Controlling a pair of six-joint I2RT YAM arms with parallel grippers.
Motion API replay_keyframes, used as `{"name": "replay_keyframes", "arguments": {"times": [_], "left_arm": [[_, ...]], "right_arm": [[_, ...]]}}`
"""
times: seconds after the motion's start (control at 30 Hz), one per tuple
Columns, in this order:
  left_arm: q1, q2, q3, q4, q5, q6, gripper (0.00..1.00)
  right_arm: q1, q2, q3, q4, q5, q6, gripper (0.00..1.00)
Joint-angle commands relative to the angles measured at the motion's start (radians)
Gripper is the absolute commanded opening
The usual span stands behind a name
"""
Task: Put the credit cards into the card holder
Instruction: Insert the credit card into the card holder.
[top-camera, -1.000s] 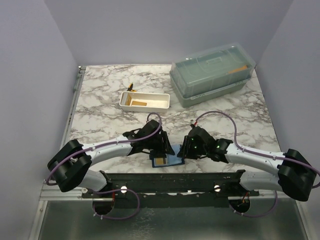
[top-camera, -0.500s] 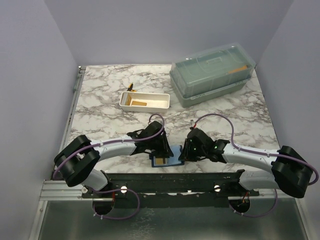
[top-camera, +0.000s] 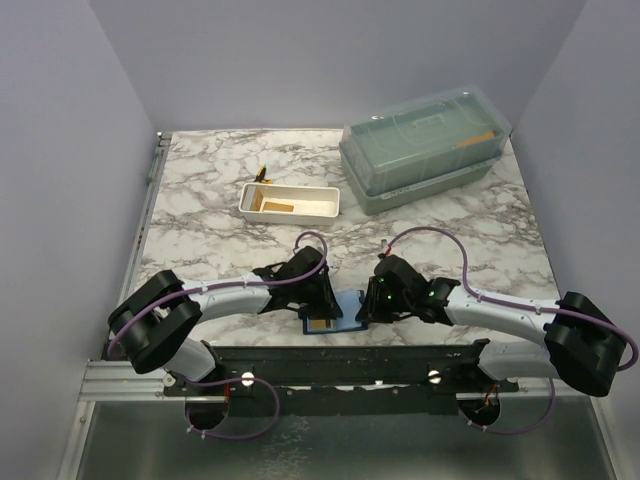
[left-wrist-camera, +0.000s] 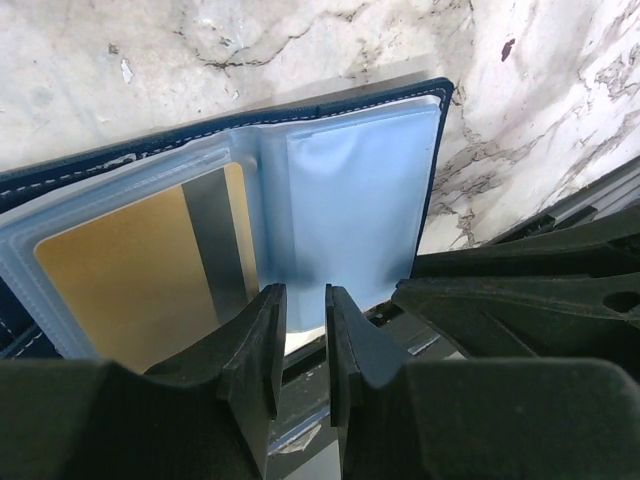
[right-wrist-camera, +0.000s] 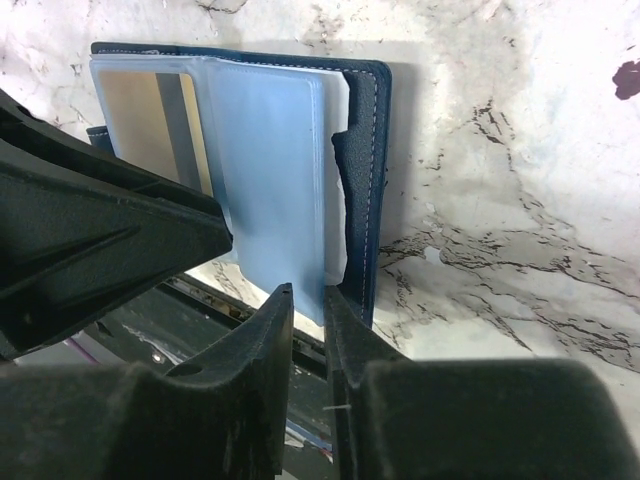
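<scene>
Noted card holder (right-wrist-camera: 362, 150) lying open at near edge of table (top-camera: 450, 230), gold credit card (left-wrist-camera: 120, 290) in its left sleeve. Found left gripper (left-wrist-camera: 303, 300) and right gripper (right-wrist-camera: 308, 300) each closing at near edge of a clear sleeve.

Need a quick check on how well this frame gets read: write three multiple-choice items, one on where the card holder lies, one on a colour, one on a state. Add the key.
1. The card holder lies:
A) at the table's far left corner
B) at its near edge, between the left end effector and the right end effector
C) at its far right corner

2. The card in its clear sleeve is:
A) red
B) gold
C) green

3. The card holder is:
A) folded shut
B) rolled up
C) open

Key:
1 B, the top view shows it there.
2 B, the left wrist view shows gold.
3 C, both wrist views show its sleeves spread.
</scene>
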Motion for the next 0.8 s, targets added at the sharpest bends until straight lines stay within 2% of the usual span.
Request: {"name": "replay_keyframes", "arguments": {"times": [0.0,0.5,0.77], "left_arm": [[-0.007,-0.015,-0.019,0.017,-0.025,-0.007,0.27],[-0.009,-0.012,-0.041,0.037,-0.018,-0.022,0.23],[-0.008,0.031,-0.019,0.065,0.019,-0.012,0.20]], "right_arm": [[-0.005,0.015,0.019,0.022,-0.021,-0.010,0.21],[-0.005,0.020,-0.005,0.100,-0.055,-0.004,0.20],[-0.005,0.023,-0.011,0.114,-0.040,-0.002,0.23]]}}
